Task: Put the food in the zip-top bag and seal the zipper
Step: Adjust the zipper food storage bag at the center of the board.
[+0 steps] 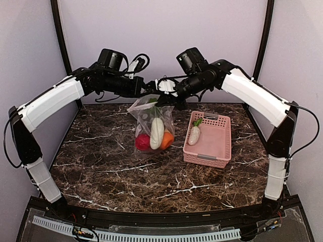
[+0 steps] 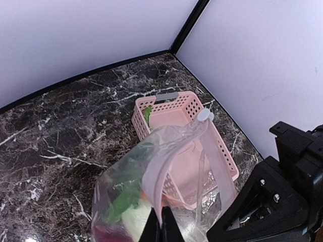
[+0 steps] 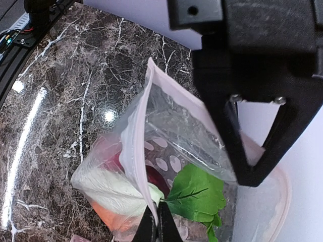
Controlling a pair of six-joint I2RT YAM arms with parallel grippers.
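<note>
The left arm (image 1: 50, 103) and the right arm (image 1: 255, 93) look alike: long white shells over black joints. A boxy black camera (image 1: 112, 59) sits on each wrist, with black cables (image 1: 139, 63) looped beside it. The left gripper (image 1: 150, 91) has a matt black, angular body with small silver screws (image 3: 233, 98). The fingers (image 3: 148, 229) are thin, black and tapered.

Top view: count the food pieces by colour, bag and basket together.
White: 2 (bagged white piece; white piece in the pink basket)
Red: 1 (red piece)
Orange: 1 (orange piece)
Total: 4 visible. Green leaves are not counted separately. The zip-top bag may hide more.
</note>
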